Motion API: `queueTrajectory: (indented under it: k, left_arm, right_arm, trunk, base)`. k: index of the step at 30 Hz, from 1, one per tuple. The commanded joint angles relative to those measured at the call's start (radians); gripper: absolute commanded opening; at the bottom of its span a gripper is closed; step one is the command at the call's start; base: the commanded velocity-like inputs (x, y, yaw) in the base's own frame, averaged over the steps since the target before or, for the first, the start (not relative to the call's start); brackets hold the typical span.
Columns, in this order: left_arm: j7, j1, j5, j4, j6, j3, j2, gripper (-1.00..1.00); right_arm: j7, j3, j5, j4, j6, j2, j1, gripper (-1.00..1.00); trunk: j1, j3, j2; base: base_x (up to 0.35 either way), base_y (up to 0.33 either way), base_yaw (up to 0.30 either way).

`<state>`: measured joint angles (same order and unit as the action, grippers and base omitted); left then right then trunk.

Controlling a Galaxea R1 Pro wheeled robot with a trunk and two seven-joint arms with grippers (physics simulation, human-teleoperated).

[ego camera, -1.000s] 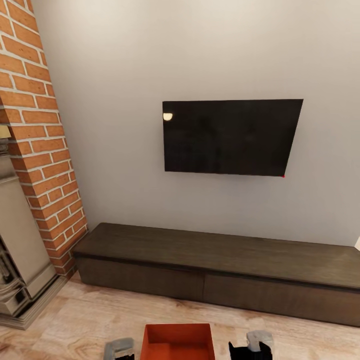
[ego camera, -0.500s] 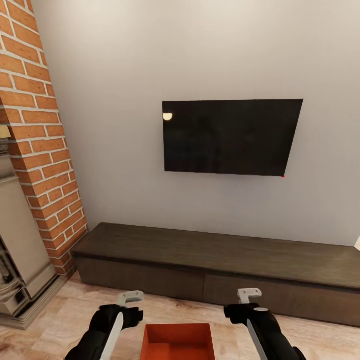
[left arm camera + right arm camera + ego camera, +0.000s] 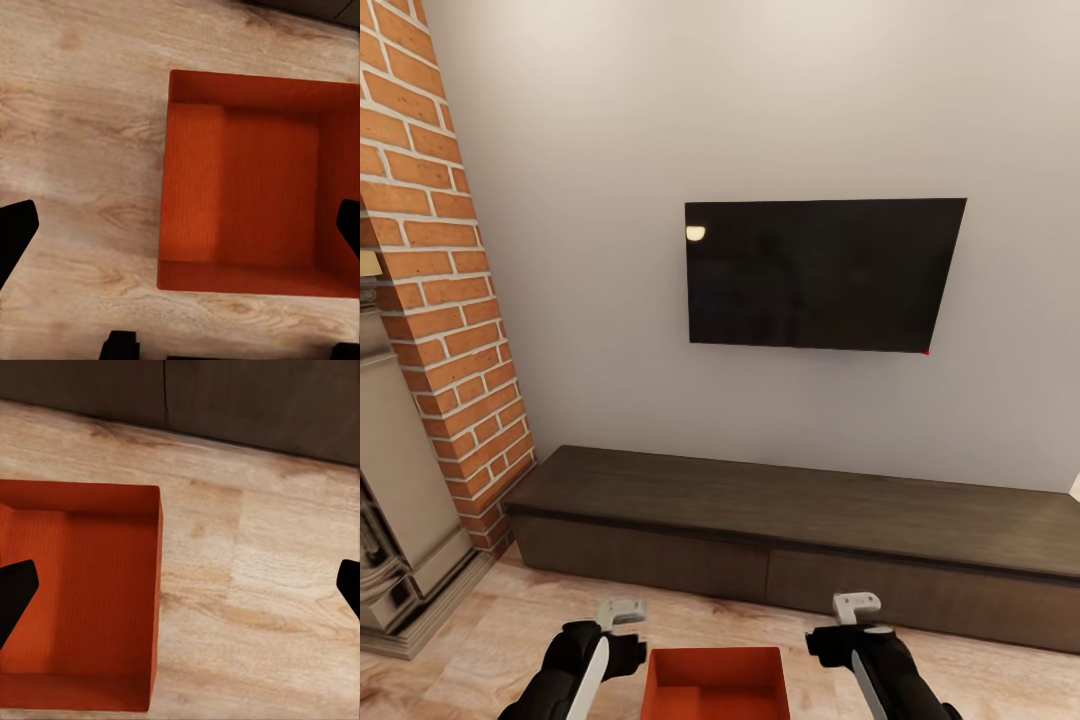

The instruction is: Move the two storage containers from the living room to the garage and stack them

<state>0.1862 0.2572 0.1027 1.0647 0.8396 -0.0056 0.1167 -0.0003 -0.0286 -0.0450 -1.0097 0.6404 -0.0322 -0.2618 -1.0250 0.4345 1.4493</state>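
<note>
Bin [image 3: 715, 682]: on wood floor [image 3: 480, 650], midway between left claw [image 3: 620, 612] and right claw [image 3: 857, 604]; both claws wide open, empty, equally near.

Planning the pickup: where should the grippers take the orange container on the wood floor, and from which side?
Probably the two side walls of the storage container, one gripper each: left gripper from its left, right gripper from its right, both descending. It sits upright and lidless between them, and its thin straight walls offer a pinchable rim.
</note>
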Motion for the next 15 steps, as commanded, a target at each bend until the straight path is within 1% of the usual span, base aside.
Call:
queueTrajectory:
  k: [1, 3, 4, 7, 9, 15]
  left_arm:
    - [0.009, 0.001, 0.011, -0.001, 0.003, 0.0, -0.001, 1.0]
    - [0.011, 0.001, 0.01, -0.003, 0.002, 0.0, -0.003, 1.0]
    - [0.013, 0.001, 0.01, -0.004, 0.001, 0.001, -0.004, 1.0]
    - [0.015, 0.001, 0.009, -0.005, -0.002, 0.019, -0.005, 1.0]
    - [0.016, 0.001, 0.009, -0.006, -0.003, 0.031, -0.005, 1.0]
    - [0.016, 0.001, 0.009, -0.006, -0.005, 0.042, -0.006, 1.0]
  right_arm:
    - [0.002, -0.001, -0.003, 0.005, 0.005, 0.0, -0.001, 1.0]
    - [0.017, -0.001, -0.002, 0.018, 0.005, 0.0, -0.001, 1.0]
    - [0.036, -0.001, -0.002, 0.027, 0.005, 0.0, -0.001, 1.0]
    - [0.103, 0.0, -0.003, 0.045, 0.001, 0.0, 0.0, 1.0]
    - [0.128, 0.001, -0.004, 0.049, -0.001, 0.0, 0.0, 1.0]
    - [0.148, 0.004, -0.007, 0.053, -0.005, 0.0, 0.0, 1.0]
  trunk:
    - [0.0, 0.001, 0.001]
    - [0.0, 0.001, 0.001]
    - [0.0, 0.001, 0.001]
    - [0.0, 0.001, 0.001]
    - [0.0, 0.001, 0.001]
    - [0.0, 0.001, 0.001]
  base:
    - [0.0, 0.0, 0.0]
    - [0.0, 0.0, 0.0]
    - [0.0, 0.0, 0.0]
    - [0.0, 0.0, 0.0]
    - [0.0, 0.0, 0.0]
    - [0.0, 0.0, 0.0]
